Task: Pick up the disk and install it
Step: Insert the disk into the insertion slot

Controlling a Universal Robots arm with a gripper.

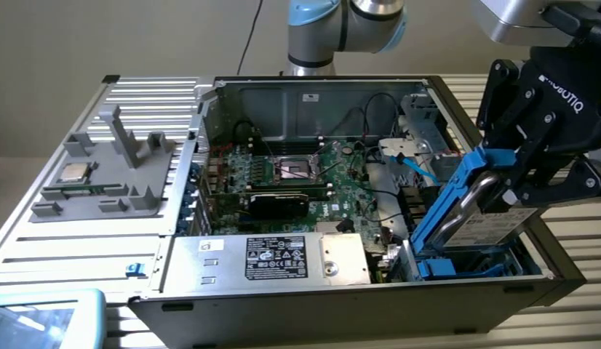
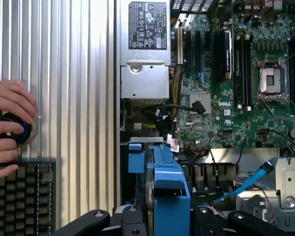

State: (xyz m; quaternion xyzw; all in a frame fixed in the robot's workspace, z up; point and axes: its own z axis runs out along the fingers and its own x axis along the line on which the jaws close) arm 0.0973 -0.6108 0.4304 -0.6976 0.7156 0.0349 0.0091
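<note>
The disk [image 1: 487, 218], a silver-grey drive with a white label in a bright blue bracket, stands steeply tilted at the open computer case's [image 1: 311, 309] corner on the exterior view's right. Its lower end sits in the blue drive bay [image 1: 466, 265]. My black gripper [image 1: 514, 190] is shut on the disk's upper part. In the wrist view the disk [image 2: 162, 189] appears edge-on between my gripper's [image 2: 167, 219] two black fingers [image 2: 96, 221], above the bay and beside the motherboard [image 2: 236, 83].
A silver power supply [image 1: 281, 258] with a black label lies beside the bay. A light blue cable [image 1: 417, 163] runs near the disk. A grey fixture with a CPU chip [image 1: 76, 173] sits on the exterior view's left. A person's hand [image 2: 10, 128] rests beside a keyboard [image 2: 19, 201].
</note>
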